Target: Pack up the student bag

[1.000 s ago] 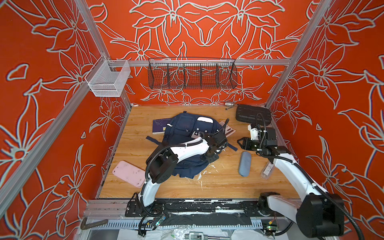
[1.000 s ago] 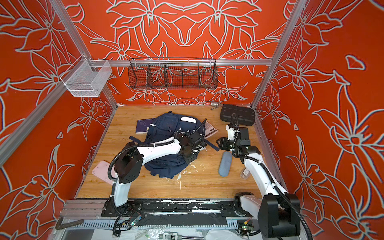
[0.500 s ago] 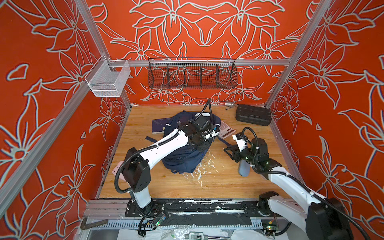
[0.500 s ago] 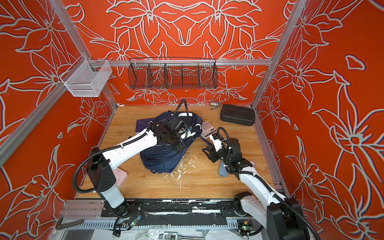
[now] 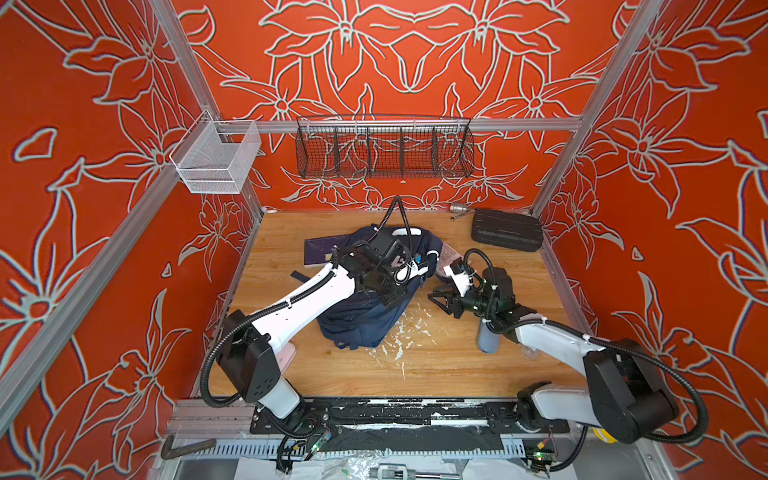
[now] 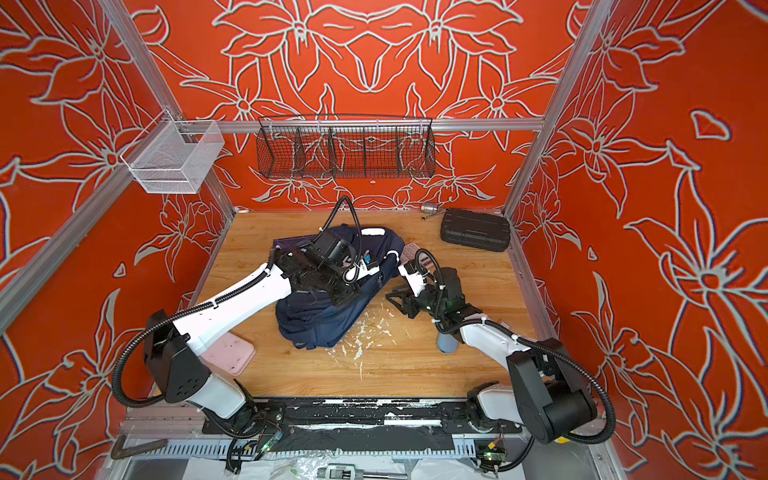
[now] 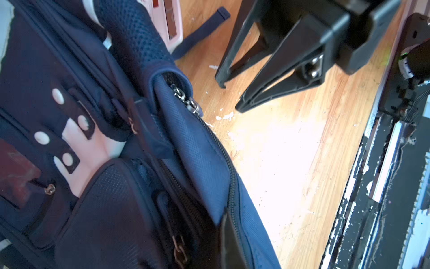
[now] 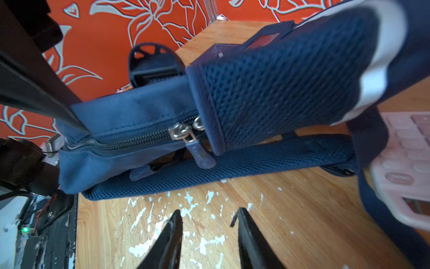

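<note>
Centrally, student bag [image 5: 361, 324], paint-flecked wooden tabletop [image 5: 440, 374], orange floral walls [image 5: 415, 54]

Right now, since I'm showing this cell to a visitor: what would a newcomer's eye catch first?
The navy student bag heaped mid-table, with the left gripper shut on its fabric beside the zip. The right gripper, jaws open, points at the zip pulls from just short of them. Loud orange floral walls surround everything.
</note>
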`<move>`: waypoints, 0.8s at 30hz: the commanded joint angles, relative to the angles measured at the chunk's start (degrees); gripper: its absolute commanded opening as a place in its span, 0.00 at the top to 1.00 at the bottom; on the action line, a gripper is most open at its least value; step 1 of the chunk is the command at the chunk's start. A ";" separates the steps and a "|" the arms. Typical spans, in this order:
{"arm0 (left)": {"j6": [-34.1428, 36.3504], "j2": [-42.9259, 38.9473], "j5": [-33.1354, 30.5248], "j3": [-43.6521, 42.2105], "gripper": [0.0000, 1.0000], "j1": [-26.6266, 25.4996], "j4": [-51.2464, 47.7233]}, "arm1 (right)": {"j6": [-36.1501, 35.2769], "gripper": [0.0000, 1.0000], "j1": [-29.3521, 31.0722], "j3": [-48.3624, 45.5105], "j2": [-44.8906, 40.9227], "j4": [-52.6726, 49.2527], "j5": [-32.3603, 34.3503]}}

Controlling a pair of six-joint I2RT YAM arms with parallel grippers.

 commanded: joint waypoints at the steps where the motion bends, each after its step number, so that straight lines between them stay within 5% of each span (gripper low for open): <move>1: 2.49 -2.03 3.71 2.03 1.00 -0.13 3.33 | 1.08 0.61 0.70 1.89 2.33 5.37 -4.37; 12: 2.10 -5.28 4.04 -0.80 1.00 -0.13 6.39 | 7.00 0.62 0.90 5.46 11.44 16.80 -10.42; 17: 1.37 -4.73 3.34 -0.71 1.00 -0.11 6.97 | 4.20 0.62 1.00 5.71 10.41 16.54 -12.29; 24: 1.49 -4.46 1.32 -0.20 1.00 -0.14 7.60 | 2.48 0.77 1.00 5.28 7.83 13.74 -13.38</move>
